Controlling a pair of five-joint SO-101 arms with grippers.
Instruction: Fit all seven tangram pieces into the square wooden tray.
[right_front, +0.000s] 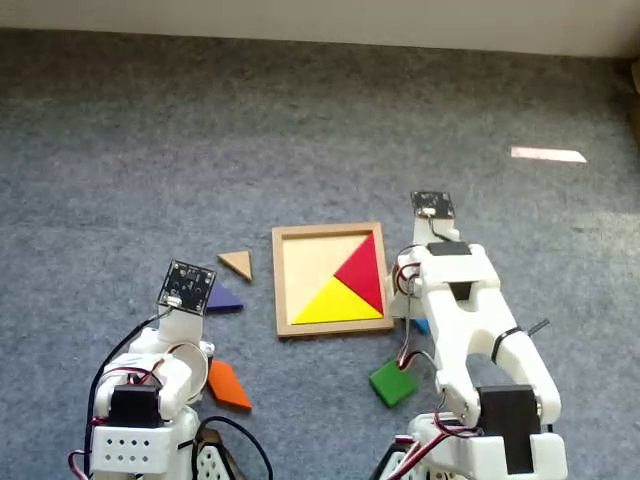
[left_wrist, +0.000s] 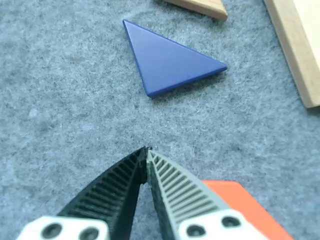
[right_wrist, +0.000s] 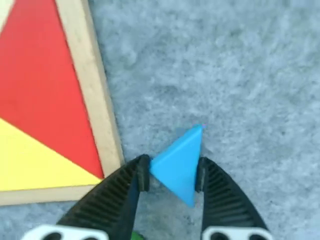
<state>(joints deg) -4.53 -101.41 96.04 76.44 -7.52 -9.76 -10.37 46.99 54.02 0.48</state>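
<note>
Right gripper (right_wrist: 172, 172): clamped on light-blue triangle (right_wrist: 179, 162), just right of the tray (right_front: 279, 290)
Left gripper (left_wrist: 146, 151): fingers together, holding nothing, lower left of frame

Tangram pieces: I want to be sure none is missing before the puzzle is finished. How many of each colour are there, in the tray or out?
Red triangle, in the square wooden tray: 1
Yellow triangle, in the tray: 1
Plain wooden triangle: 1
Dark blue triangle: 1
Light blue triangle: 1
Orange parallelogram: 1
Green square: 1
Total: 7
</note>
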